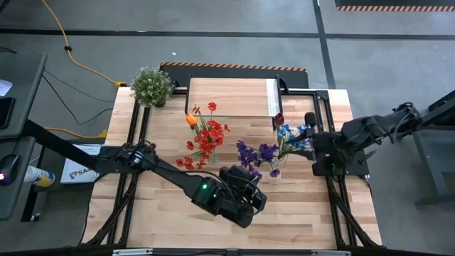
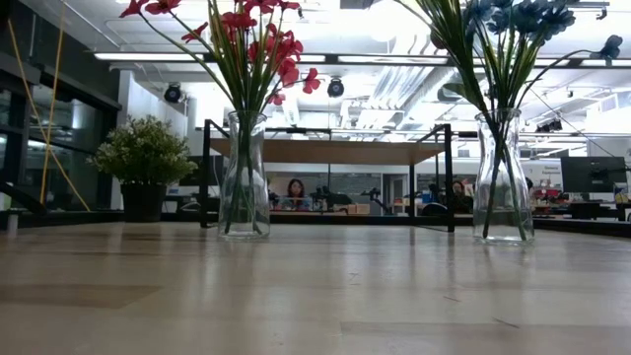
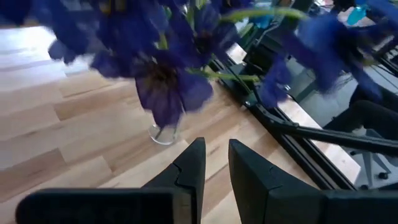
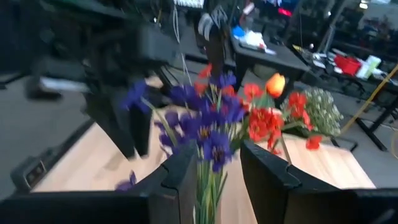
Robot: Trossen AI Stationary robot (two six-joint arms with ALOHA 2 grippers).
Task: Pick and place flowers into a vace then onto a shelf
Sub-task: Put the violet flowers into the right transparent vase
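overhead, table-level, two wrist cameras, vases (image 2: 245, 177) shared

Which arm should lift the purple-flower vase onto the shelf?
Probably right. The right gripper already holds the purple flowers' stems. The left gripper sits near them, pointed at the table, and is farther from the shelf.

the floor (image 1: 234, 35) is grey concrete crossed by dark seams. a yellow cable (image 1: 78, 64) runs over it beside the wooden table (image 1: 298, 213). hazard-striped edging (image 1: 394, 8) lies at the far side. in the low view, ceiling strip lights (image 2: 197, 57) illuminate an open workspace; seated people (image 2: 295, 193) and monitors (image 2: 592, 174) occupy the desks behind.
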